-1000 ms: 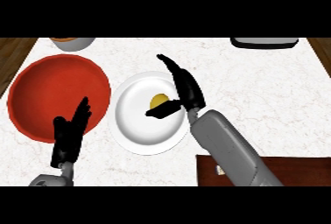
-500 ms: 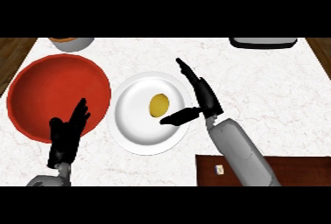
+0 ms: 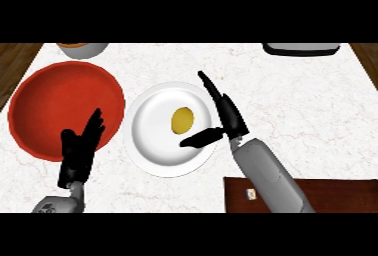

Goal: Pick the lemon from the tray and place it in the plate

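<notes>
A yellow lemon (image 3: 183, 120) lies in the middle of the white plate (image 3: 155, 150). My right hand (image 3: 225, 117) is open just right of the lemon, fingers straight and pointing away, thumb stretched out over the plate below the lemon; it does not touch the fruit. The round red bowl (image 3: 59, 105) sits left of the plate with nothing in it. Resting over the bowl's lower right rim, my left hand (image 3: 80, 150) is open with its fingers up.
A bowl (image 3: 83, 48) shows at the top left edge and a dark item (image 3: 301, 48) at the top right. A brown tray (image 3: 332, 195) lies at the lower right, partly under my right forearm.
My right hand has let go of the lemon and drawn back to the right. The lemon now shows whole on the plate. The left hand has stayed put.
</notes>
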You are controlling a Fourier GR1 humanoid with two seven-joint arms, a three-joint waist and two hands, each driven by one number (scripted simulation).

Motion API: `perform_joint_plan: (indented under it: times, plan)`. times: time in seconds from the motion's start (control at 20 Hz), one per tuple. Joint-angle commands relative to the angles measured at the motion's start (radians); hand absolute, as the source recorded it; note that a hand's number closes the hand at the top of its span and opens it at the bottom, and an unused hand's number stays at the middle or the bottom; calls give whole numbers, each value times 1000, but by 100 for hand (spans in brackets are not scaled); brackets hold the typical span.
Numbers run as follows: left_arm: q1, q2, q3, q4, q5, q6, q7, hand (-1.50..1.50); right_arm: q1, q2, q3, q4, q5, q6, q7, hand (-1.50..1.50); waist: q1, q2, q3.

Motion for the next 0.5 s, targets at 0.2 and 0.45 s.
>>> perform_joint_plan:
  times: [0.2, 0.45]
  plan:
    - [57, 1, 20, -56, -17, -33, -14, 0, 11, 2, 2, 35, 79, -90, 27, -150, 0, -1, 0]
    - [37, -70, 17, 31, -46, -10, -60, 0, 16, 1, -39, 60, 102, -45, 6, -150, -4, 0, 0]
